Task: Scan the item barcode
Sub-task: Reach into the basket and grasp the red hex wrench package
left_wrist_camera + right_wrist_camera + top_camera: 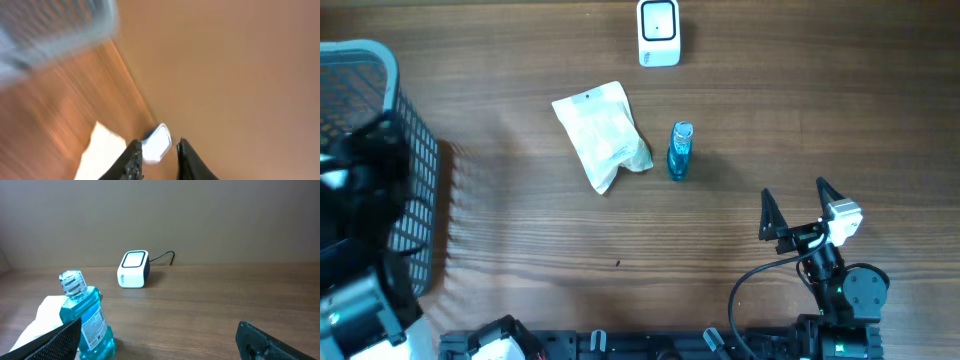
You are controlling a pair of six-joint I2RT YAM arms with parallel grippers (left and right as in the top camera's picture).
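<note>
A small clear bottle [680, 150] of blue liquid stands upright mid-table, with a white packet [605, 145] lying just to its left. The white barcode scanner [658, 32] sits at the far edge. My right gripper [800, 210] is open and empty near the front right, well short of the bottle [82, 315], and faces the scanner [133, 269]. My left arm [365, 165] hangs over the basket at the far left. In the blurred left wrist view my left gripper [158, 142] has its jaws narrowly apart with nothing between them, and the scanner [160, 136] and packet [102, 152] lie far ahead.
A grey-blue wire basket [415, 150] stands at the table's left edge and shows as a blur [55, 30] in the left wrist view. The scanner's black cable [162, 256] trails off behind it. Bare wooden tabletop [620, 250] runs between the items and both arms.
</note>
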